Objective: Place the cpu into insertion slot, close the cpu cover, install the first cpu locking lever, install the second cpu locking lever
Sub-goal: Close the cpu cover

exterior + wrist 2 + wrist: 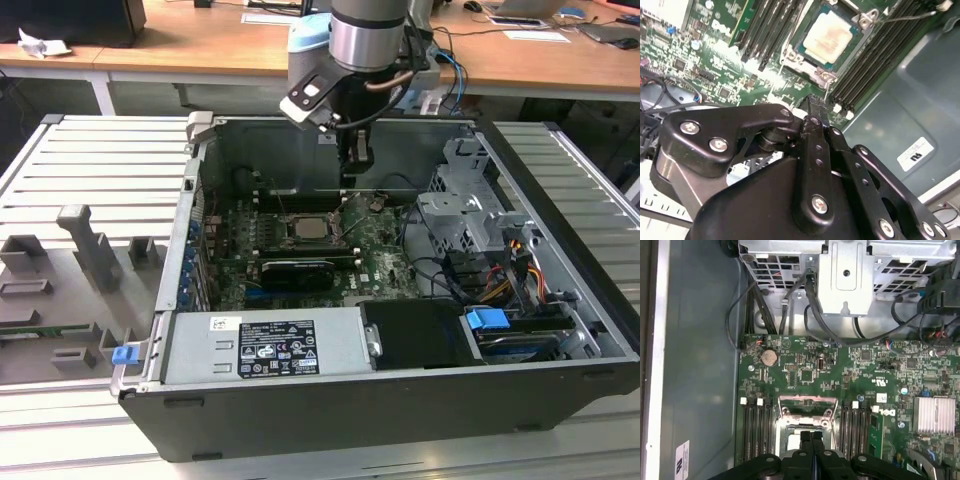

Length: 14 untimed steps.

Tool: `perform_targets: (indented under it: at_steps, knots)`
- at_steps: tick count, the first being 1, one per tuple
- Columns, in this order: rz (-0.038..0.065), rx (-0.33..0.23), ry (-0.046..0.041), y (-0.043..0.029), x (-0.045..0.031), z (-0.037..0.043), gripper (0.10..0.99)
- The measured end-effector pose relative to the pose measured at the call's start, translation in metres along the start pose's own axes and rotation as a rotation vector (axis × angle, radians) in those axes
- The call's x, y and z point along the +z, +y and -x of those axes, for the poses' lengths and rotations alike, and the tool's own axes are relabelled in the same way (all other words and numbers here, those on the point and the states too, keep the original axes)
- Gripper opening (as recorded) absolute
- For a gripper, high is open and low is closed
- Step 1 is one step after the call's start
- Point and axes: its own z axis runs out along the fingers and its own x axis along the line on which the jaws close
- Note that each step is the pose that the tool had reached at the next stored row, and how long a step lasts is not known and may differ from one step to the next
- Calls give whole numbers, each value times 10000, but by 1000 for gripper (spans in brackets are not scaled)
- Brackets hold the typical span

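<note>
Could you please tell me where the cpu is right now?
The cpu sits in its socket on the green motherboard, between two banks of memory slots; in the exterior view it lies mid-case, close by the gripper.

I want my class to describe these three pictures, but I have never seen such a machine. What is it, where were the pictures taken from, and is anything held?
It is a robot arm reaching down into an open computer case on a slatted metal table. The exterior view comes from a camera off the arm. Both wrist views come from cameras riding on the arm, looking past its pincer at the green circuit board. The cpu already sits in its socket. The pincer's fingers are together, with nothing seen between them.
</note>
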Motion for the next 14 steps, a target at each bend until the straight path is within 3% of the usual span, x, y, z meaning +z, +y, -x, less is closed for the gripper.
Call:
perform_targets:
  at_steps: [3, 5, 8, 14]
  knots:
    - [-4, -44, -47, 117, 58, -3, 106]
    - [-5, -51, -48, 270, 123, 1, 106]
    - [16, -51, -50, 297, 171, 4, 106]
    - [17, -51, -50, 441, 279, 12, 106]
